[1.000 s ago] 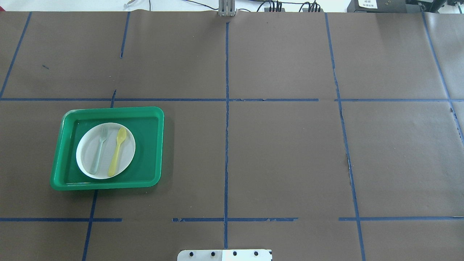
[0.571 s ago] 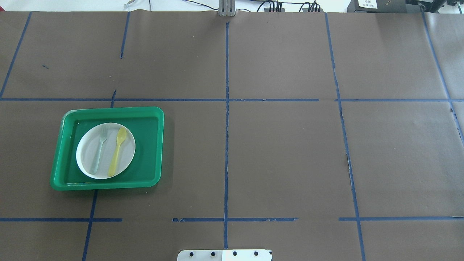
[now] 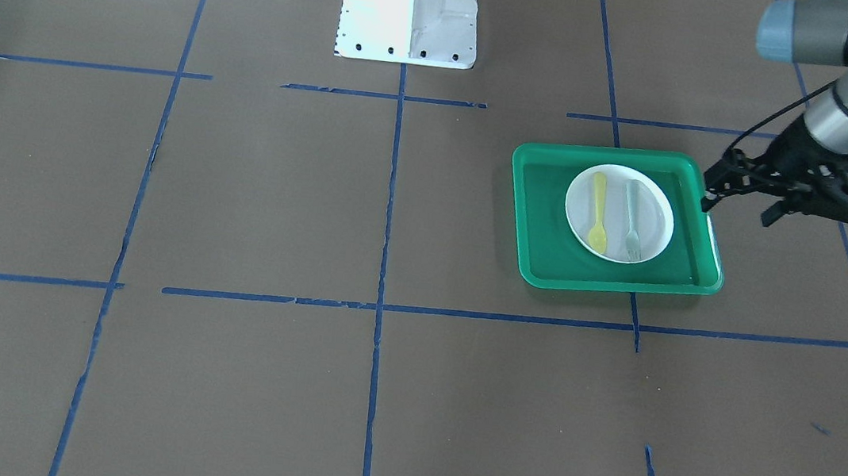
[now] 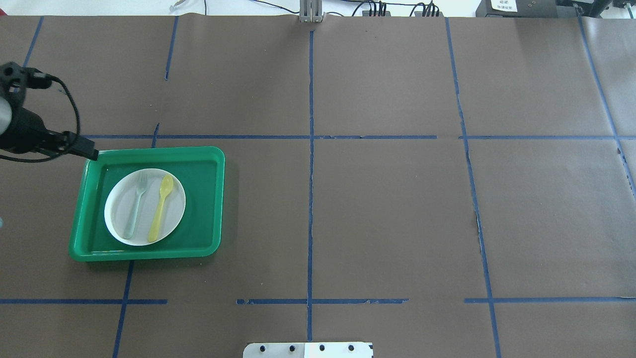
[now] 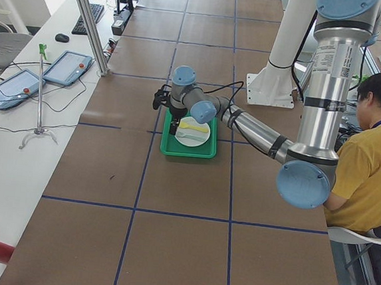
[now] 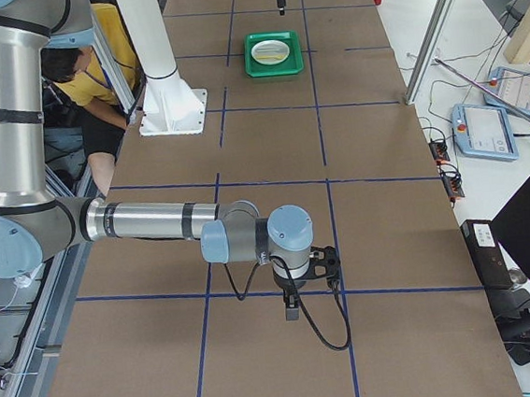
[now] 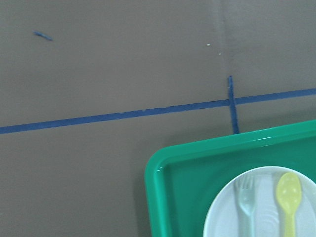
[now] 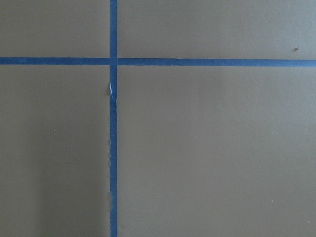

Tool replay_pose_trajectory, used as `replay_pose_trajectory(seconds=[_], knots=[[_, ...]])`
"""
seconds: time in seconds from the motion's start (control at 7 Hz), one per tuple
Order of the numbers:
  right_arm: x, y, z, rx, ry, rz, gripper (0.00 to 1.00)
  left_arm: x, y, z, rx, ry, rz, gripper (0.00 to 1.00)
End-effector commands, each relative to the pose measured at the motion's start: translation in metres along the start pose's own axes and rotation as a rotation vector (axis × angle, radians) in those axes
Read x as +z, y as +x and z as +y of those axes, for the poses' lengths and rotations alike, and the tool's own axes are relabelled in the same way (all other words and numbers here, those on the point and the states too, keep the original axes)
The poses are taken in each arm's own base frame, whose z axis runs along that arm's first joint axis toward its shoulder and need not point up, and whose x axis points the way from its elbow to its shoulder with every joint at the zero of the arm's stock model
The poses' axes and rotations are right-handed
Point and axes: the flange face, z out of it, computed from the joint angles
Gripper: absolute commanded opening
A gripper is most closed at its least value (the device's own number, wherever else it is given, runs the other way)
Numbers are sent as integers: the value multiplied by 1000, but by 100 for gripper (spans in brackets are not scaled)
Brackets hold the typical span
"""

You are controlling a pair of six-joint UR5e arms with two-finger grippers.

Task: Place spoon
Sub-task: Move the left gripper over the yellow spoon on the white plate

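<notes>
The pale-yellow spoon [image 4: 161,209] lies on the white plate [image 4: 119,219] inside the green tray [image 4: 218,199], right of the grey fork [image 4: 136,204]. It also shows in the front view [image 3: 598,214] and the left wrist view [image 7: 288,197]. My left gripper [image 3: 787,207] hovers above the table just outside the tray's far left corner and shows at the overhead view's left edge [image 4: 35,139]. It holds nothing that I can see, and it is open. My right gripper [image 6: 294,308] is far from the tray and I cannot tell its state.
The table is covered in brown paper with blue tape lines. The robot's white base [image 3: 410,5] stands at the table's near edge. A person in yellow [image 5: 369,158] sits beside the base. Tablets [image 5: 67,65] lie on the side bench.
My left arm has come into the overhead view at the left edge, beside the tray's far left corner. The spoon, fork, plate and tray have not moved.
</notes>
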Motion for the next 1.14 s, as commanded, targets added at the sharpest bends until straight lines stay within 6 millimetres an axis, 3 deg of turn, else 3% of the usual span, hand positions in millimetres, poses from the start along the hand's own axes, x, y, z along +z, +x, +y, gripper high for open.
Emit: replay_pose_trajectory(seconds=[0.0,0.14,0.29,0.57,0.71,1.0], knots=[[0,0,0,1,0,0,100,67,72,16,-57,9,28,100],[0,0,0,-1,0,0,100,86,86,20,-50,-1,24,95],[0,0,0,-1,0,0,100,93,91,29,-40,-17,24,85],[0,0,0,1,0,0,100,107,84,35,-46,-41,4,78],[0,0,0,1,0,0,100,112,83,38,-46,-52,-3,66],[0,0,0,1,0,0,100,120,87,47,-38,-76,-4,59]])
